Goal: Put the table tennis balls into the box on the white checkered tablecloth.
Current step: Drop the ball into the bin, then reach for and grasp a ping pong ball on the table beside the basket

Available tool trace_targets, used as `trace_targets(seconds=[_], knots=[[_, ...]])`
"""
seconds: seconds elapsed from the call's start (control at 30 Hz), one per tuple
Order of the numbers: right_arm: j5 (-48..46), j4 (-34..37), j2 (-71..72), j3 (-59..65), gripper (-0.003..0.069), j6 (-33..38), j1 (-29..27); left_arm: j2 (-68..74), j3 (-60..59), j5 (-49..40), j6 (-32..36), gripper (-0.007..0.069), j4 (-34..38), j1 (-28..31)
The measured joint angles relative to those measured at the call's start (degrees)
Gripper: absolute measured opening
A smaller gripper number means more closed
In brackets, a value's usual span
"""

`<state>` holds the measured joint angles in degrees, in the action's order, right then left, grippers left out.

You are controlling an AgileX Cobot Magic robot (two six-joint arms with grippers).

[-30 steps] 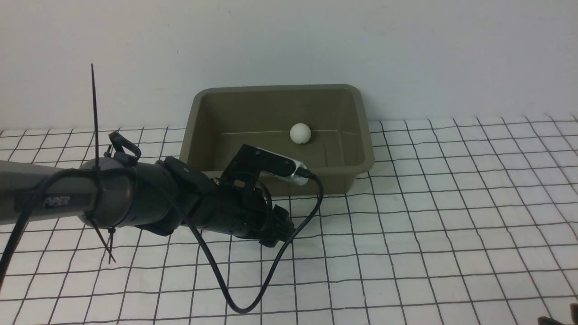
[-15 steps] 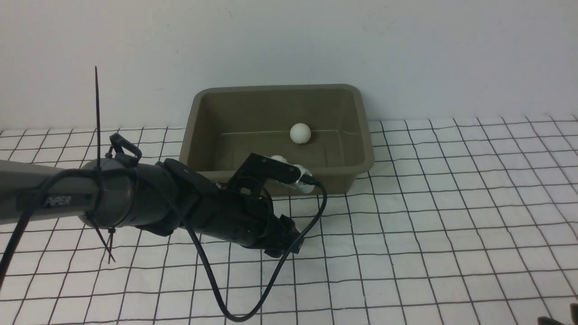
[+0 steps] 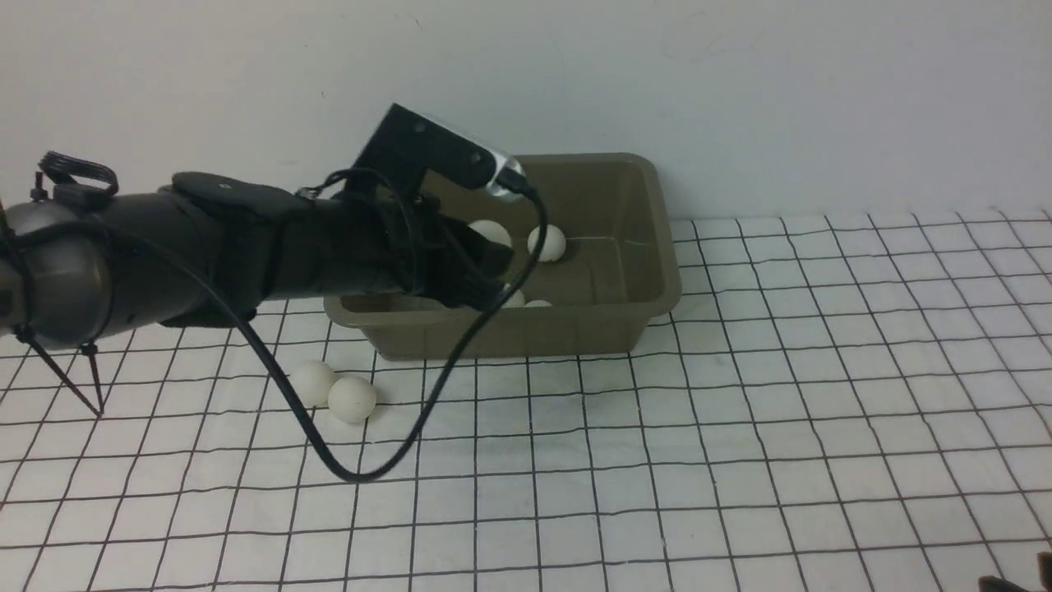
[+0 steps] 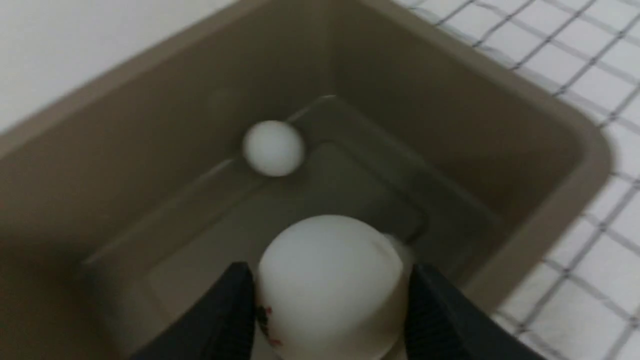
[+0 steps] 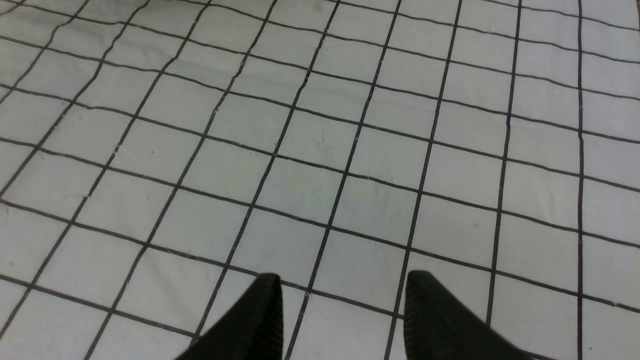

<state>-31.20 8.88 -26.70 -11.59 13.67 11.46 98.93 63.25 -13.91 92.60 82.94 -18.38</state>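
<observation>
Olive-brown box [image 3: 575, 329] on the checkered tablecloth [image 3: 740, 427]: at least three table tennis balls inside, one by the far wall [image 3: 546, 242]. Left gripper [image 4: 327, 305] above the box, clamping another ball [image 4: 327, 290], undropped. Two balls [image 3: 333, 393] remain on the cloth; right gripper [image 5: 342, 305] holds nothing, fingers partly open.

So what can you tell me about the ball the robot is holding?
The held ball is a small, plain white, matte sphere that looks like plastic, with a tiny dark red mark low on one side. The left end effector pinches it between two black fingers, one on each side. It hangs in the air above the inside of the olive-brown box, not touching the floor. Another white ball lies below it on the box's floor.
</observation>
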Motion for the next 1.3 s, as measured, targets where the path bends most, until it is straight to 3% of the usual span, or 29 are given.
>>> trace_targets(seconds=[0.2,0.27,0.43,0.53,0.93,0.97,1.0,1.07,1.1,1.13,1.17,1.23,1.3], knots=[[0.0,0.0,0.0,0.0,0.0314,0.0,0.0,4.37,2.6,-1.49,13.88,0.0346,5.63,5.41],[0.0,0.0,0.0,0.0,0.0314,0.0,0.0,6.35,3.96,-4.31,17.82,0.0384,8.93,6.53],[0.11,0.0,0.0,0.0,0.0314,0.0,0.0,6.78,4.36,-5.19,17.95,0.0526,14.01,6.79],[0.11,0.0,0.0,0.0,0.0314,0.0,0.0,3.2,4.23,-3.97,13.76,0.0533,12.08,6.85],[0.11,0.0,0.0,0.0,0.0314,0.0,0.0,-11.28,-0.4,-8.21,-16.56,0.0447,-17.84,6.85],[0.11,0.0,0.0,0.0,0.0314,0.0,0.0,-12.85,-0.64,-12.01,-25.6,0.0438,-26.28,6.85],[0.11,0.0,0.0,0.0,0.0314,0.0,0.0,-13.2,-0.65,-13.47,-28.57,0.0437,-28.79,6.85],[0.11,0.0,0.0,0.0,0.0314,0.0,0.0,-13.77,-0.65,-20.11,-40.98,0.0436,-38.95,6.85],[0.11,0.0,0.0,0.0,0.0314,0.0,0.0,-13.83,-0.65,-20.11,-42.0,0.0436,-39.85,6.85],[0.11,0.0,0.0,0.0,0.0314,0.0,0.0,-13.82,-0.65,-24.37,-50.16,0.0436,-47.38,6.85],[0.11,0.0,0.0,0.0,0.0314,0.0,0.0,-13.77,-0.65,-24.91,-51.16,0.0436,-48.37,6.85],[0.11,0.0,0.0,0.0,0.0314,0.0,0.0,-13.52,-0.85,-29.95,-63.22,0.0436,-60.39,6.85],[0.11,0.0,0.0,0.0,0.0314,0.0,0.0,-13.23,-0.85,-30.89,-68.08,0.0436,-65.19,6.85]])
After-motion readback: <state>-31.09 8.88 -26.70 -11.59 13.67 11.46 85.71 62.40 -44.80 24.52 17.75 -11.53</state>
